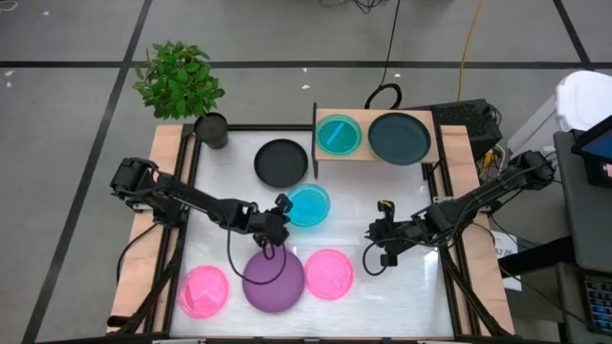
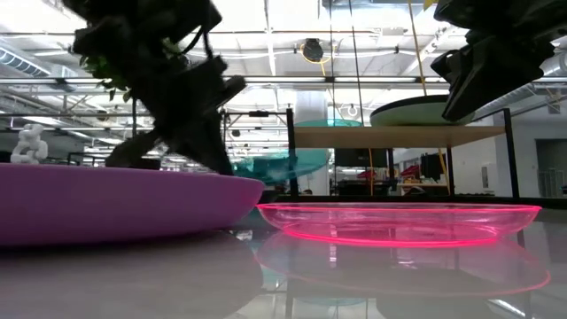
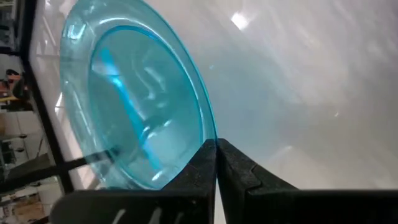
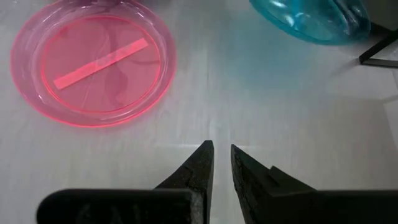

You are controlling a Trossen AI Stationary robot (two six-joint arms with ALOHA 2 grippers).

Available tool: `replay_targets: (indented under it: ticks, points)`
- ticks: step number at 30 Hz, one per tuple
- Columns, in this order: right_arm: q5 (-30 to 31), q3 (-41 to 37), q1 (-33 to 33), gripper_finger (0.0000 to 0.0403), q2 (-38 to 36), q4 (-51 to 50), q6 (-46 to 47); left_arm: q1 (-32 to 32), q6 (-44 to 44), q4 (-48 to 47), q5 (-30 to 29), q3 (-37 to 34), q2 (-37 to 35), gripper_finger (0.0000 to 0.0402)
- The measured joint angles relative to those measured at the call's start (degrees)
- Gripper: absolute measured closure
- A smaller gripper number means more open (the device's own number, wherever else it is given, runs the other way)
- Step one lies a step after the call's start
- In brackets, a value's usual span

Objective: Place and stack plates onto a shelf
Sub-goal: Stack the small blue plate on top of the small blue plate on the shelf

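Note:
My left gripper [image 1: 280, 212] is shut on a translucent cyan plate [image 1: 308, 204] at mid-table. In the low view this plate [image 2: 275, 164] sits tilted above the tabletop. My right gripper [image 1: 381, 239] hovers right of centre, fingers a narrow gap apart, touching nothing. To its left lies a pink plate [image 4: 93, 62]. The wooden shelf [image 1: 375, 117] at the far edge carries another cyan plate [image 1: 338, 134] and a dark teal plate [image 1: 400, 138]. A black plate [image 1: 281, 161], a purple plate [image 1: 273, 277] and two pink plates [image 1: 205, 290] [image 1: 329, 273] lie flat on the table. My left gripper pinches the cyan plate's rim [image 3: 208, 134] between its two fingers, on the plate's left edge. The fingers come from the table's left, slanting down. The plate is tilted in the hold and looks raised off the table; its underside is not plain.
A potted plant [image 1: 182, 81] stands at the table's far left corner. Light-wood strips [image 1: 163, 210] run along both sides. Cables and equipment [image 1: 469, 119] sit behind the shelf. Bare white tabletop [image 1: 402, 191] lies between the shelf and my right gripper.

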Motion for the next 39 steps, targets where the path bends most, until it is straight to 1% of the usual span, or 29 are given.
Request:
replay_targets:
  ticks: [3,7,14,20,24,27,33,39]
  points:
    - [-0.13,0.00,0.00,0.0362,0.00,0.00,0.02,0.32,0.18,-3.71,0.04,3.38,-0.03,0.0394]
    - [-1.35,0.00,0.00,0.0362,0.00,0.00,0.05,0.31,2.34,-7.43,1.81,7.81,-0.03,0.0394]
    - [-1.42,0.00,0.00,0.0362,0.01,-0.02,1.52,1.07,7.98,-10.57,1.92,14.76,-0.03,0.0394]
    - [-1.38,0.00,0.00,0.0362,0.02,0.00,1.55,3.61,13.66,-10.57,1.92,20.03,-0.08,0.0394]
    - [-1.36,0.00,0.00,0.0362,0.01,0.44,1.20,7.03,16.43,-9.08,1.99,23.06,-0.08,0.0394]
    - [-1.35,0.00,0.00,0.0362,0.00,0.97,1.04,9.97,18.07,-7.08,4.39,24.42,-0.14,0.0394]
    - [-1.30,0.00,-0.02,0.0362,0.02,1.91,-0.28,15.91,20.72,-0.41,8.49,24.66,-0.14,0.0394]
    - [-1.23,0.00,-0.02,0.0362,0.00,1.92,-0.88,20.39,20.45,4.04,12.03,24.66,-0.14,0.0394]
